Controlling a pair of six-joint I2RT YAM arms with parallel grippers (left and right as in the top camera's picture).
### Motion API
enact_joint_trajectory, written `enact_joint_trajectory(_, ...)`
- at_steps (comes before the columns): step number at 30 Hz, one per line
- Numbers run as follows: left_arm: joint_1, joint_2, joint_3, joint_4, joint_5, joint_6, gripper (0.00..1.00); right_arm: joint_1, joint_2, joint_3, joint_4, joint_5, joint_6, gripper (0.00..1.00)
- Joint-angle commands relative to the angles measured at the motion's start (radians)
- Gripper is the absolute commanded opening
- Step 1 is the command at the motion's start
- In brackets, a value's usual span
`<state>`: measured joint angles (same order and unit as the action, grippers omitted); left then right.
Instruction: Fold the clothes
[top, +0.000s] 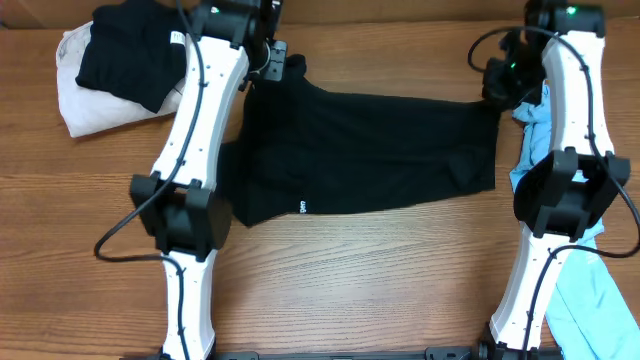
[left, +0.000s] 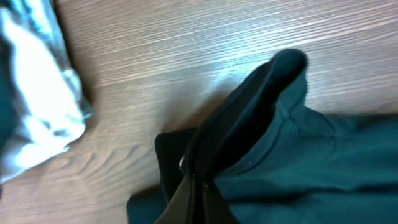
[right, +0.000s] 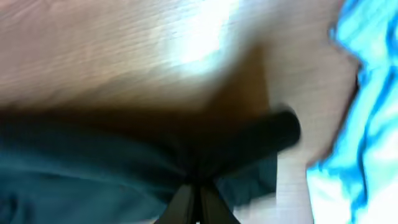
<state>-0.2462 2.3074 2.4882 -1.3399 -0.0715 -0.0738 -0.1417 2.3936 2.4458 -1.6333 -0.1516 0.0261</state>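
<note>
A black garment lies spread across the middle of the wooden table. My left gripper is shut on its far left corner; in the left wrist view the dark cloth rises from the jaws. My right gripper is shut on its far right corner; in the right wrist view the cloth is pinched at the jaws. Both corners are held at the far edge of the garment.
A folded stack, black cloth on white cloth, sits at the far left; the white cloth shows in the left wrist view. Light blue clothes lie along the right side, also in the right wrist view.
</note>
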Motion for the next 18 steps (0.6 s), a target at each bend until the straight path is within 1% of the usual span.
enact_joint_trajectory(1, 0.008, -0.064, 0.023, -0.083, 0.019, -0.044, 0.04, 0.0, -0.03, 0.031, -0.061, -0.095, 0.008, 0.04)
enact_joint_trajectory(4, 0.011, -0.05, 0.001, -0.179, 0.006, -0.106, 0.04, 0.001, -0.035, -0.059, -0.061, -0.139, 0.029, 0.04)
enact_joint_trajectory(7, 0.011, -0.038, -0.047, -0.241, 0.005, -0.116, 0.04, 0.002, -0.037, -0.18, -0.061, -0.138, 0.029, 0.04)
enact_joint_trajectory(10, 0.011, -0.038, -0.113, -0.279, 0.014, -0.142, 0.04, -0.009, -0.05, -0.265, -0.055, -0.131, 0.014, 0.04)
enact_joint_trajectory(15, -0.003, -0.038, -0.202, -0.347, 0.024, -0.145, 0.04, -0.03, -0.129, -0.311, -0.053, -0.128, -0.002, 0.04)
enact_joint_trajectory(18, -0.025, -0.039, -0.266, -0.35, 0.027, -0.146, 0.04, -0.031, -0.187, -0.351, -0.048, -0.103, -0.001, 0.04)
